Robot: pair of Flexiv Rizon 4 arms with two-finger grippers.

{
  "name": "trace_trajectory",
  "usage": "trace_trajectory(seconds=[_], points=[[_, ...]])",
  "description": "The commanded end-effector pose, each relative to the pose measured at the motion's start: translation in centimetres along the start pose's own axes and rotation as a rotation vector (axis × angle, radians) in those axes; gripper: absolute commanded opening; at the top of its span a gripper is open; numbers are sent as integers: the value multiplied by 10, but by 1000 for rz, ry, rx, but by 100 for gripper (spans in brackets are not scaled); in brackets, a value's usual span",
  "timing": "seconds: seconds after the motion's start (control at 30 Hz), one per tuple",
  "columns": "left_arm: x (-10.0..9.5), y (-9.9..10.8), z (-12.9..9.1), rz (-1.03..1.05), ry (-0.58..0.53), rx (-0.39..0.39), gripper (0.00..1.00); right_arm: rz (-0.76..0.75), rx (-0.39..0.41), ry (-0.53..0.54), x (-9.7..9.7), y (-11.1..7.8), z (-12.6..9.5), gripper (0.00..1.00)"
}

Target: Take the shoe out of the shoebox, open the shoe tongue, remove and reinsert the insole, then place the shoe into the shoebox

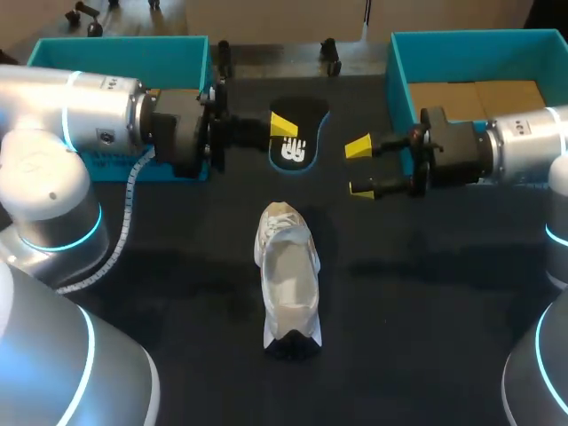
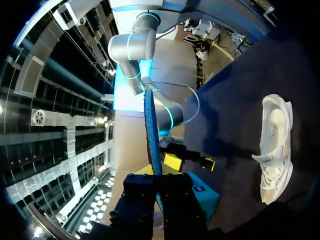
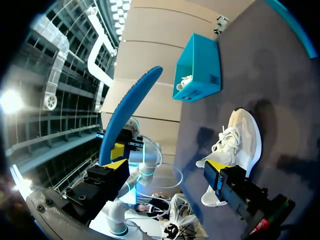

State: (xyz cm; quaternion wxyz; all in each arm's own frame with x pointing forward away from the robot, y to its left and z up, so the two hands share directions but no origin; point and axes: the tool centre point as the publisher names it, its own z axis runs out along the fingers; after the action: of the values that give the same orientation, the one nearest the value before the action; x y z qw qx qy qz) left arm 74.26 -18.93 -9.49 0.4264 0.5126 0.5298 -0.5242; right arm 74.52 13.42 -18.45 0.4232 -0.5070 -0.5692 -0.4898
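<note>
Since the shoe (image 1: 287, 280) is left lying unheld on the dark counter (image 1: 426, 293), short of both sets of fingers, it could be shoved aside when reinsertion is tried; soft white mesh, laces, floppy opening. The insole (image 1: 297, 151) is pinched by the closed left gripper (image 1: 277, 131); thin bendy foam, so buckling or slipping is risked. The right gripper (image 1: 359, 169) is held open just beside it, empty. Rigid teal boxes (image 1: 461, 53) stand beyond.

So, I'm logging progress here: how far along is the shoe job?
Done: the white shoe lies on the table, with its insole removed. In hand: the left gripper is shut on the insole; the right gripper is open beside it. Left: reinserting the insole, boxing the shoe.
</note>
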Motion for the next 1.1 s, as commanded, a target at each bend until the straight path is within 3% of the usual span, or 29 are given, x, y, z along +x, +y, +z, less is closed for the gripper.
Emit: trace_trajectory(seconds=[0.03, 0.3, 0.83, 1.1], points=[[-3, -1, -1, 0, 9, -2, 0, 0, -1, -1, 0, 0, 1, 100], [-3, -1, -1, 0, 9, -2, 0, 0, -1, -1, 0, 0, 1, 100], [42, -9, -8, 252, -74, 23, 0, 0, -1, -1, 0, 0, 1, 100], [47, -14, -14, 337, -94, 76, 0, 0, -1, -1, 0, 0, 1, 100]])
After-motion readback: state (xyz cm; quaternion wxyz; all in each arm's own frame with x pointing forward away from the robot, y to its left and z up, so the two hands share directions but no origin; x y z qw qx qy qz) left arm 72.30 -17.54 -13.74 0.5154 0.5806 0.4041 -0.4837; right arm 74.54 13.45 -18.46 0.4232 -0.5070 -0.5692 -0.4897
